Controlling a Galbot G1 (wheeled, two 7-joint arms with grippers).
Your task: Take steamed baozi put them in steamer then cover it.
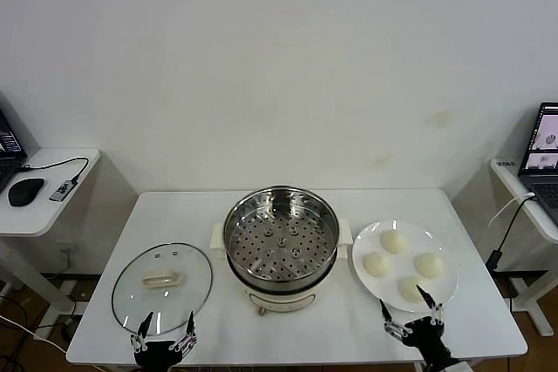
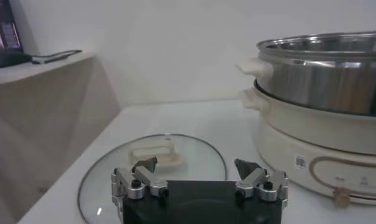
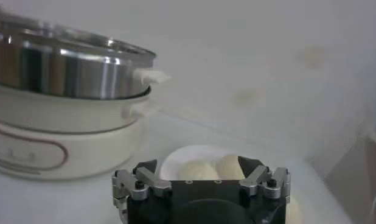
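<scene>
Several cream-white baozi (image 1: 394,240) lie on a white plate (image 1: 366,243) at the table's right; two of them show in the right wrist view (image 3: 200,170). The steel steamer basket (image 1: 281,234) stands empty on its cream pot base (image 1: 279,298) at the table's centre. The glass cover (image 1: 162,287) with its cream handle (image 1: 161,280) lies flat on the left. My right gripper (image 1: 404,301) is open and empty at the plate's near edge. My left gripper (image 1: 166,324) is open and empty at the cover's near edge; the cover shows in the left wrist view (image 2: 153,167).
The table's front edge (image 1: 288,356) runs just behind both grippers. A side desk with a mouse (image 1: 26,189) stands at the far left. Another desk with a laptop (image 1: 542,158) stands at the far right.
</scene>
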